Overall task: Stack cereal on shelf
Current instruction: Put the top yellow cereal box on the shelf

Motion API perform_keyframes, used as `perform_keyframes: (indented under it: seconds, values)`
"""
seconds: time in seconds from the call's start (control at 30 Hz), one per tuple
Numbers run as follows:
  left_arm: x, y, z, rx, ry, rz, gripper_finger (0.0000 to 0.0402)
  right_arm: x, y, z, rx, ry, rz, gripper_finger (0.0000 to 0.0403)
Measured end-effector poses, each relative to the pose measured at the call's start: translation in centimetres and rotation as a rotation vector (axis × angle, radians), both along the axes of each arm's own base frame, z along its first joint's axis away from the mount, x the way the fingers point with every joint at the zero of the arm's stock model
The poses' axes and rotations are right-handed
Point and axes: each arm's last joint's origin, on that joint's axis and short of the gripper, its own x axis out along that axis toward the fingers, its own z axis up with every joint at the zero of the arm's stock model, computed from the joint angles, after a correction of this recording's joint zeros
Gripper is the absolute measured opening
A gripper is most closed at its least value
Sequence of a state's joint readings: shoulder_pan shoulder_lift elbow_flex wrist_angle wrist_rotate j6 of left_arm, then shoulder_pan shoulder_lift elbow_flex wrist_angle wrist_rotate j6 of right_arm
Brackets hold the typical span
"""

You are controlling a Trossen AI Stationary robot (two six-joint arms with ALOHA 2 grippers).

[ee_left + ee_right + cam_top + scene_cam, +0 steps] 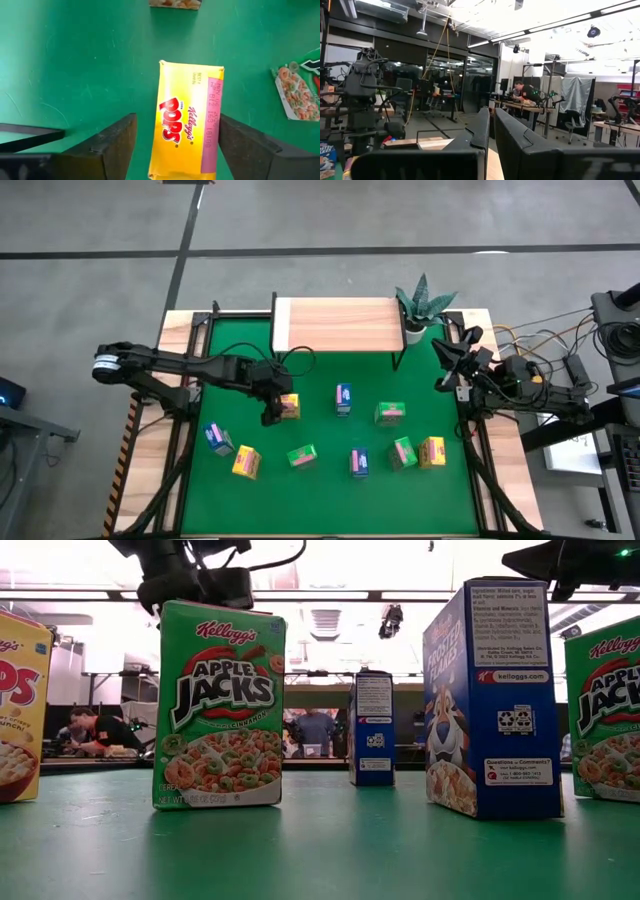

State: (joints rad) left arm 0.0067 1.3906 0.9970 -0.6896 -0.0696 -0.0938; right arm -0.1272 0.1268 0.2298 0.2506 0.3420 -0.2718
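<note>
The left pincer (172,150) is hovering wide open, fingers straddling the yellow cereal box (187,120) lengthwise below; the right pincer (490,145) is resting nearly closed, empty.

Both arms are dark, almost black, built from slim jointed segments. The left arm (170,367) has a pale grey round cap at its outer end, at nine o'clock, and a thin black cable looping near its wrist. The left tool (177,145) has two flat, matte black fingers (116,142) with angular edges. The right arm (500,375) carries loose black cables. The right tool (492,132) has the same dark wedge-shaped fingers.
</note>
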Motion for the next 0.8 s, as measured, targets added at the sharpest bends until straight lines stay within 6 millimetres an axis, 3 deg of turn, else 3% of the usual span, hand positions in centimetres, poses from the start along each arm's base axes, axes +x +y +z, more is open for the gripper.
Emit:
perform_keyframes:
  seconds: [0.8]
  values:
    - [0.03, -0.01, -0.05, -0.001, 0.002, 0.0, 0.0157, 0.04, 0.0, -0.11, 0.002, 0.008, 0.0, 0.0018]
